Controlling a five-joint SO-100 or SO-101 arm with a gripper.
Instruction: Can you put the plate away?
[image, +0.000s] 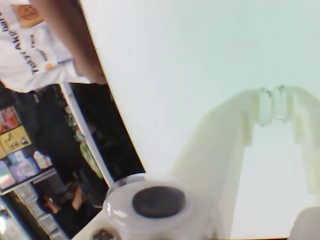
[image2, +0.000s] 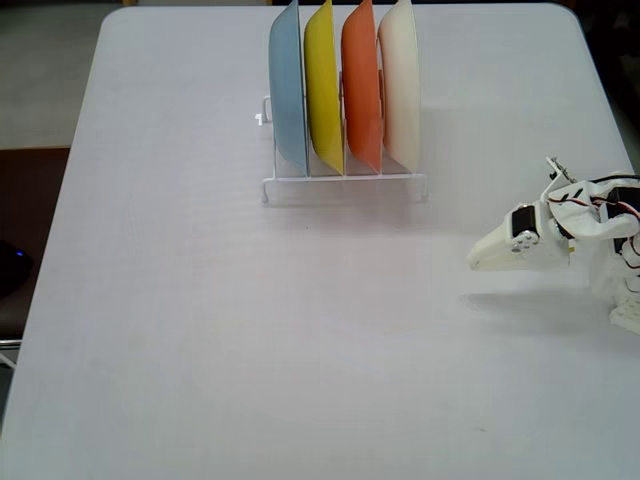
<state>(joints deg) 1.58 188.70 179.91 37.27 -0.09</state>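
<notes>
The cream-white plate (image2: 400, 85) stands on edge in the rightmost slot of the white wire rack (image2: 345, 185) at the far middle of the table, in the fixed view. My gripper (image2: 476, 262) is low over the table at the right, well in front of and to the right of the rack, apart from the plate. Its jaws look closed and hold nothing. In the wrist view the gripper (image: 273, 102) shows its two white fingertips (image: 264, 105) together over bare white table. The plate is out of the wrist view.
A blue plate (image2: 288, 90), a yellow plate (image2: 322, 90) and an orange plate (image2: 360, 90) stand in the rack's other slots. The wrist view shows the table edge (image: 107, 100), a person in a white printed shirt (image: 35, 45) and dark shelves beyond it.
</notes>
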